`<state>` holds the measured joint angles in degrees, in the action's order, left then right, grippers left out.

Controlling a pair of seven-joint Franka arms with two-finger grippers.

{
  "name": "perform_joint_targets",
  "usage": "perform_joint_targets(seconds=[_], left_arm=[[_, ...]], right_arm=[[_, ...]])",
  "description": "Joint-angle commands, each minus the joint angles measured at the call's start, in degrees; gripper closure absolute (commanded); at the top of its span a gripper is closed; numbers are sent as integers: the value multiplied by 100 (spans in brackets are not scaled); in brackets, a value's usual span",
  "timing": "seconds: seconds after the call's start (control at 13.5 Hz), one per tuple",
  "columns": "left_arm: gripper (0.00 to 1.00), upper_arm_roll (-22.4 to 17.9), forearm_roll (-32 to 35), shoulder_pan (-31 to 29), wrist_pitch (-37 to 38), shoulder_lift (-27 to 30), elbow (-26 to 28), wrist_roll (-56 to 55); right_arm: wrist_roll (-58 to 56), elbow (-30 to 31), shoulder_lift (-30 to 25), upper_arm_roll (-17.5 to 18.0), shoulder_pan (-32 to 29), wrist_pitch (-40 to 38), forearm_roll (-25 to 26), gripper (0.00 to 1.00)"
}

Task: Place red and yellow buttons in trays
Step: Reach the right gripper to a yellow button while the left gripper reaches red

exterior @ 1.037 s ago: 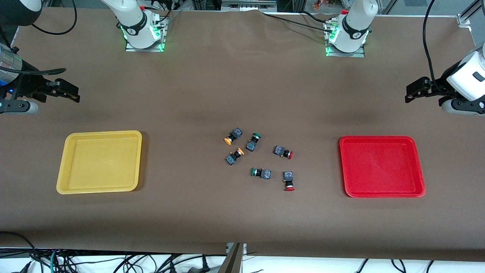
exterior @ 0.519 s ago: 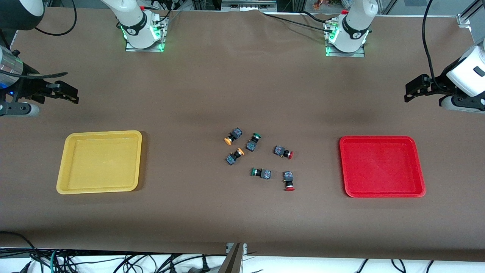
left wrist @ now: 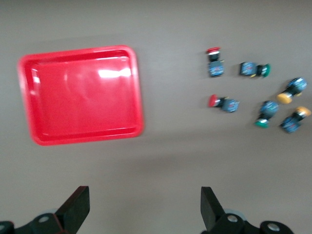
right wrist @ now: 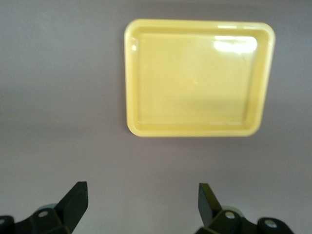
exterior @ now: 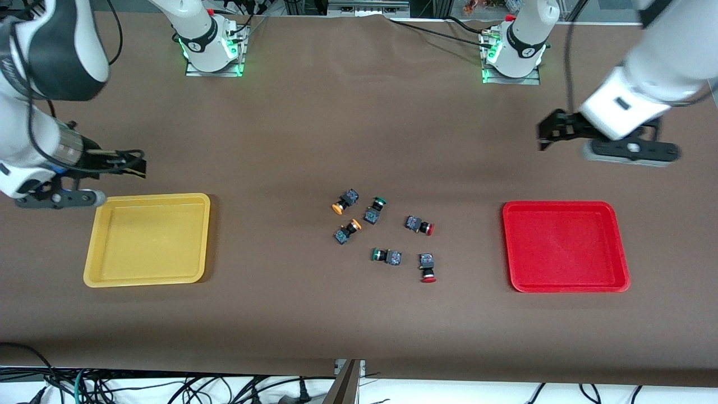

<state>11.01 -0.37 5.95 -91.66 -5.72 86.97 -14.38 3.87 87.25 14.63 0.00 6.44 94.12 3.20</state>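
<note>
Right gripper [exterior: 137, 164] hangs spread wide and empty over bare table by the yellow tray [exterior: 147, 239], the red and yellow buttons [exterior: 383, 234] lie clustered mid-table between that tray and the red tray [exterior: 565, 247], and the left gripper [exterior: 547, 134] hovers spread and empty above the table near the red tray.

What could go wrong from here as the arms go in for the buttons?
1. The six buttons lie close together: a red one sits beside a green one, so open jaws may knock or pick the wrong one.
2. Both trays, yellow and red, hold nothing yet; the caps are round, so a dropped button may roll.
3. The left gripper and right gripper could crowd each other over the cluster.
</note>
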Motion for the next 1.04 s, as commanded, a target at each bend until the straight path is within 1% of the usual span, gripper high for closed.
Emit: perform_joint_targets(seconds=[0.0,0.07,0.15,0.3,0.44,0.59,0.74,0.89,0.96], left_arm=[[0,663,203,3,-263,-393,-180,-1073],[0,857,282,46,-456,-499,-180,-1476],[0,938,318,177,-640,-631,-180,-1968],[0,938,318,581,-782,-912,-180,-2969],[0,938,301,846,-792,-1149,-224,-4408],[0,947,266,908,-835,-1457,-443,-5710],[0,947,239,952,-862,-1642,-584,-6862],[0,921,274,961,-914,-1748,-637,-7761],[0,912,283,961,-949,-1792,-672,-8026]], right_arm=[[1005,-129,373,8,356,360,-222,0],[1463,-129,531,8,506,561,-380,0],[1833,-129,672,8,690,798,-469,0],[2719,-129,962,8,1033,1177,-513,0],[3756,-129,1260,8,1393,1598,-514,0],[4609,-129,1568,8,1823,2012,-514,0],[5489,-129,1902,8,2236,2460,-514,0],[6027,-129,2183,8,2536,2855,-514,0],[6203,-129,2324,8,2642,3023,-522,0]])
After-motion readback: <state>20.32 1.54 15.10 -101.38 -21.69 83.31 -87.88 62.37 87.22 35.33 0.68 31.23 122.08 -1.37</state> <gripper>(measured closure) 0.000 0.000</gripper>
